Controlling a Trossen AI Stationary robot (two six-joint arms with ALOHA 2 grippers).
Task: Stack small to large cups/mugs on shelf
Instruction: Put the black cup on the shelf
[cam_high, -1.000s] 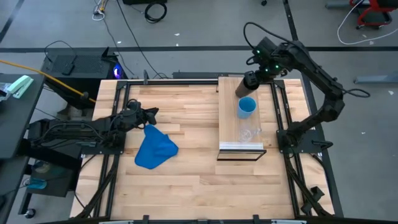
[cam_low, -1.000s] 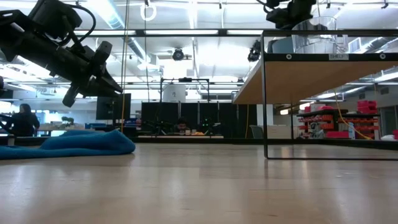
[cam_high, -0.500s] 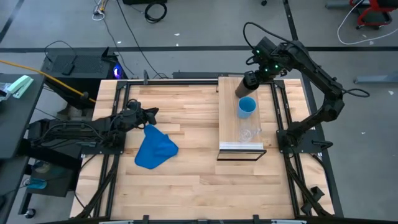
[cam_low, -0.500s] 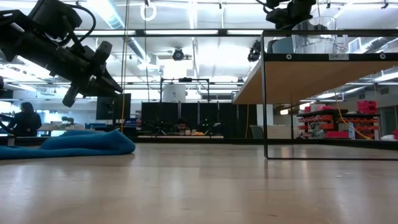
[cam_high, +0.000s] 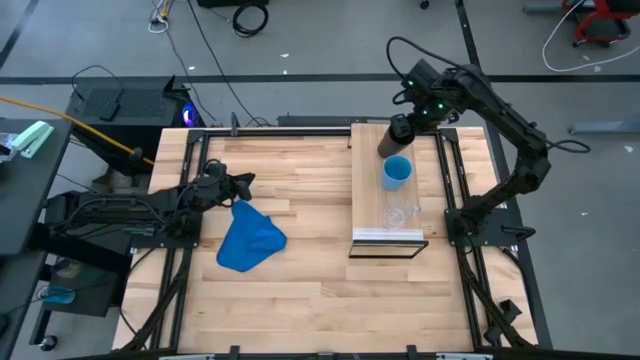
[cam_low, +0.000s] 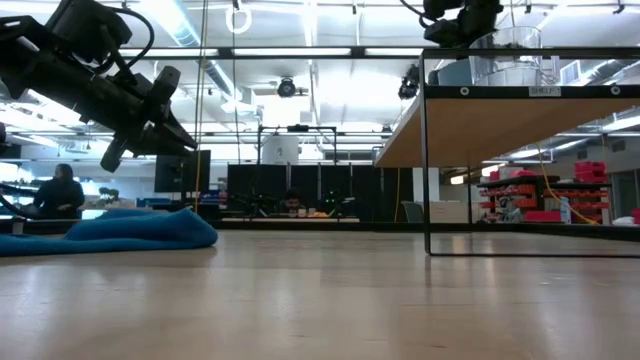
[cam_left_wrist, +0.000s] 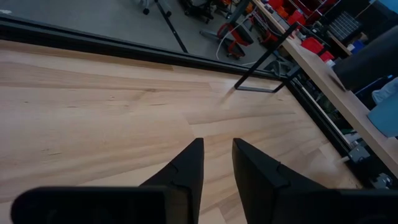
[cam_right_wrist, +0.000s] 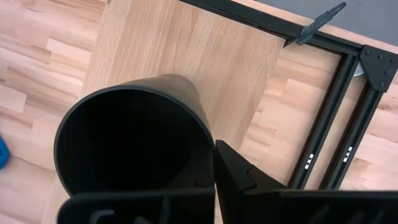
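The black cup (cam_high: 392, 141) is in my right gripper (cam_high: 399, 129), which is shut on it over the far end of the shelf (cam_high: 370, 205). In the right wrist view I look down into the cup's dark opening (cam_right_wrist: 130, 143), with the plank (cam_right_wrist: 186, 50) behind it. The light-blue cup (cam_high: 396, 172) stands on its base at mid-plank. The clear cup (cam_high: 402, 215) stands near the silver front edge (cam_low: 520, 92). My left gripper (cam_left_wrist: 217, 146) is open by a narrow gap and hovers above the left of the table. My right gripper holds the black cup by its rim wall (cam_right_wrist: 208, 155), coming from above. One finger (cam_right_wrist: 239, 180) lies on the outside of the wall; the other is lost in the dark inside. The cup stays roughly upright. Its base is hidden, so whether it rests on the plank cannot be told.
A crumpled blue cloth (cam_high: 250, 242) lies on the butcher-block tabletop (cam_high: 300, 300) just near-side of my left gripper. The shelf's black frame legs (cam_low: 428, 170) stand on the table's right part. A person sits far off in the room (cam_low: 62, 190).
My right gripper, still shut on the black cup, has edged slightly toward the table's far-left over the shelf's far end.
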